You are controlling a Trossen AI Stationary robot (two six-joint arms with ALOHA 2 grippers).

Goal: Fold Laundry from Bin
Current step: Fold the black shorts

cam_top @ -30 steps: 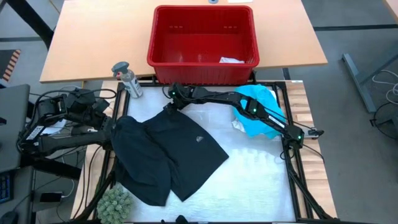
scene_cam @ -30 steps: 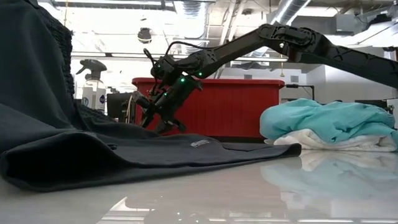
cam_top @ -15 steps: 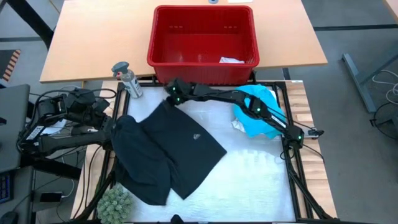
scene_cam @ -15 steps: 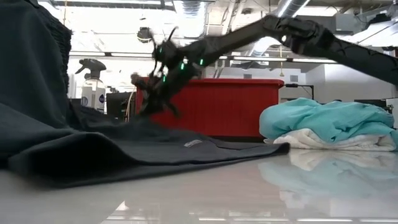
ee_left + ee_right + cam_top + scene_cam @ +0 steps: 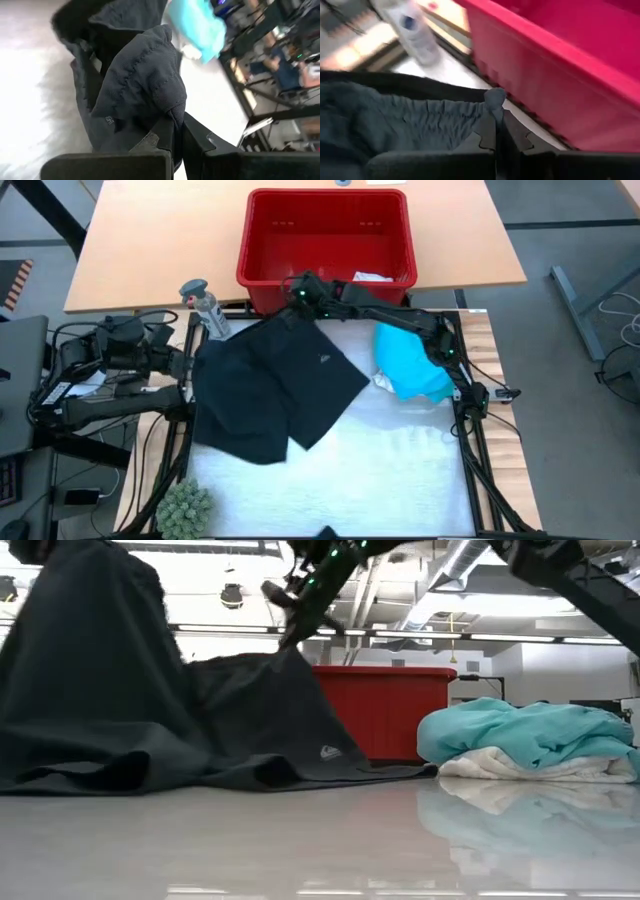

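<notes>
I've got both pincers clamped on the black shorts point(image 5: 270, 385), right gripper point(image 5: 297, 299) pinching the elastic waistband, left gripper point(image 5: 186, 366) the opposite edge, and the cloth hangs limp and light between them.

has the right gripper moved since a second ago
Yes. The right gripper, jaws shut on the black garment, has lifted and shifted toward the red bin, pulling that corner up with it.

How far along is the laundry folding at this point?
Done: the red bin is nearly emptied, with one small pale piece left inside. In hand: the black garment, pinched by the left gripper and right gripper, both shut on it, lifted but unfolded. Left: the turquoise shirt and a white piece lie heaped, unfolded.
</notes>
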